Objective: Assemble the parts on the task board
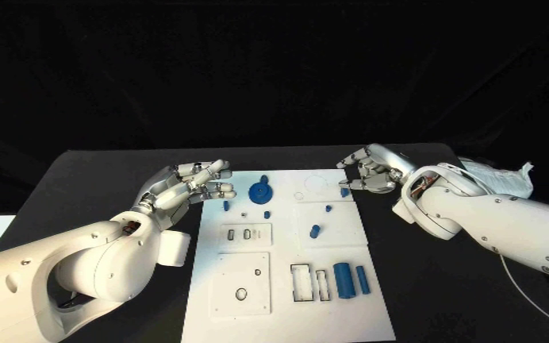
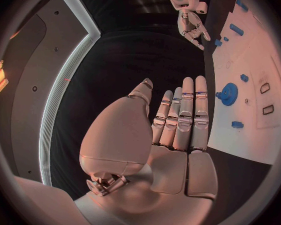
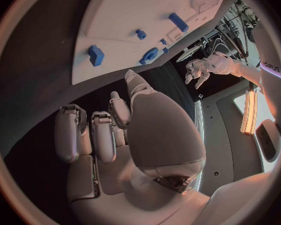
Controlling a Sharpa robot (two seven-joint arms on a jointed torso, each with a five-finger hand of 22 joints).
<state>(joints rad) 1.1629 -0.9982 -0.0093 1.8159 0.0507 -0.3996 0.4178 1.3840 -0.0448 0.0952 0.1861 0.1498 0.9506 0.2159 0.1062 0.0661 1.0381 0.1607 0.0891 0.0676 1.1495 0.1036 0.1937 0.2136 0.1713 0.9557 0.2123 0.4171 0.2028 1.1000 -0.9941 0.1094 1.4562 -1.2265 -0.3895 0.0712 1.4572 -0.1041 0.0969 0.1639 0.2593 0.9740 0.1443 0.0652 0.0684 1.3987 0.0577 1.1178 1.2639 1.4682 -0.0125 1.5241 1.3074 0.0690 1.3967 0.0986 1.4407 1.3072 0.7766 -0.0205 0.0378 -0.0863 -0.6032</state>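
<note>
The white task board (image 1: 286, 260) lies in the middle of the black table. A blue gear (image 1: 261, 192) sits near its far left corner, with small blue parts (image 1: 315, 232) scattered around it. Two blue cylinders (image 1: 342, 279) lie at the near right. My left hand (image 1: 189, 184) hovers by the board's far left edge, fingers stretched out and apart, holding nothing; the gear (image 2: 228, 92) lies just past its fingertips (image 2: 200, 82). My right hand (image 1: 372, 170) hovers at the far right corner, fingers loosely bent and empty, close to a small blue block (image 1: 344, 192).
Rectangular slots (image 1: 301, 282) and a white plate with a round hole (image 1: 243, 283) are on the board's near half. Black table (image 1: 103, 192) surrounds the board. My right hand (image 2: 192, 25) and left hand (image 3: 200, 70) each appear across the board in the opposite wrist view.
</note>
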